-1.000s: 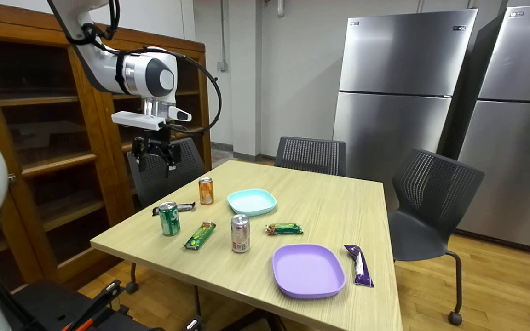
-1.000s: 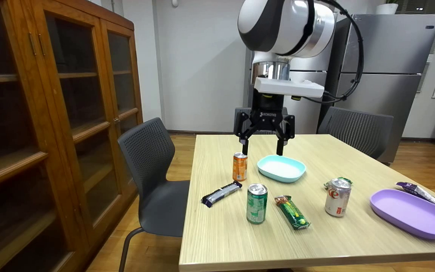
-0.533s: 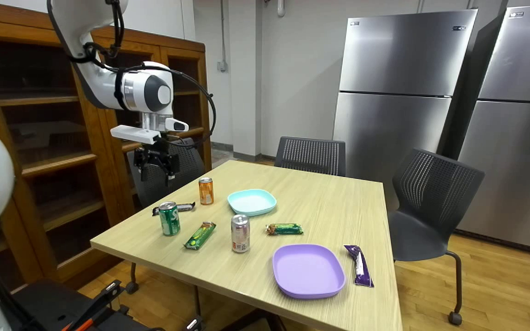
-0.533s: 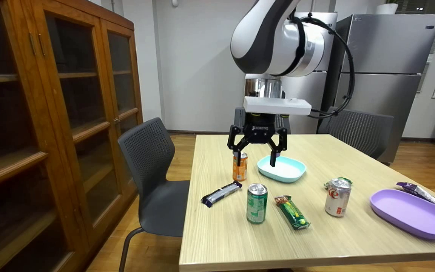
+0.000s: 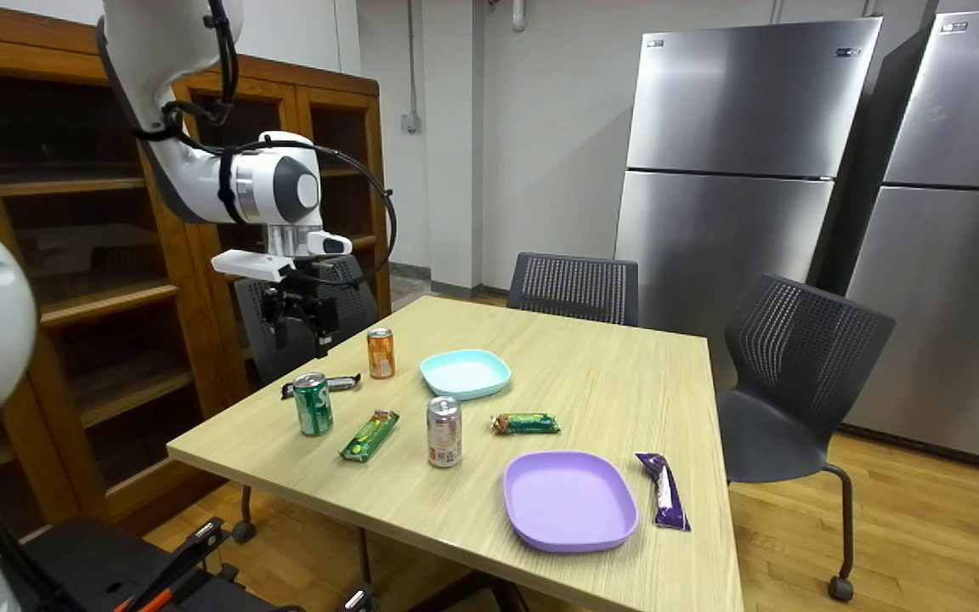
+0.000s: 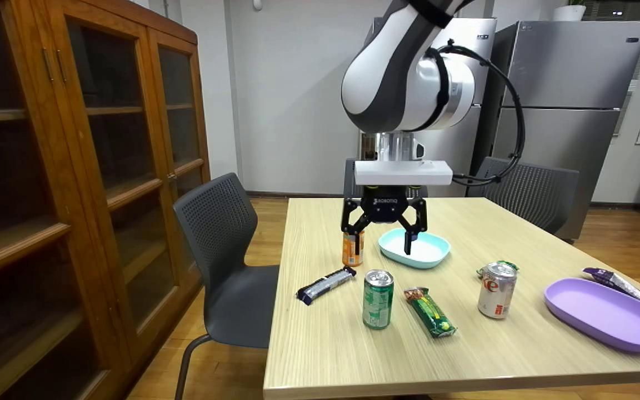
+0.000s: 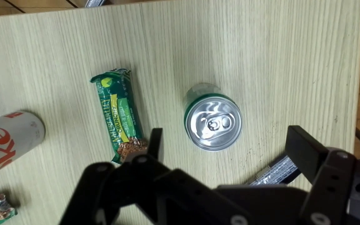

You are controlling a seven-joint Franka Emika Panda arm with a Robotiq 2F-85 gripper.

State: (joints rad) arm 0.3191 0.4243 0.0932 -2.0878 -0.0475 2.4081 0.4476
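Observation:
My gripper (image 6: 382,250) hangs above the table, fingers wide apart and nothing between them. In the wrist view a green can (image 7: 212,123) stands upright below, seen from the top between and ahead of the fingertips, not touched. A green granola bar (image 7: 117,109) lies to its left, one end partly behind a finger. Behind the other finger lies a dark silver-striped bar (image 7: 275,172), partly hidden. In an exterior view, an orange can (image 6: 348,253) is partly covered by a finger. A silver Diet Coke can (image 6: 496,291) stands farther to the right.
A light blue dish (image 5: 466,372) and a purple dish (image 5: 572,500) rest on the table. Another green bar (image 5: 526,423) lies between them, and a purple-wrapped bar (image 5: 664,493) beside the purple dish. Chairs surround the table; a wooden cabinet (image 6: 109,166) stands at the left.
My gripper has come down toward the table and stayed open. Within an exterior view it shifted left, then slightly back right. Cans, bars and dishes have kept their places.

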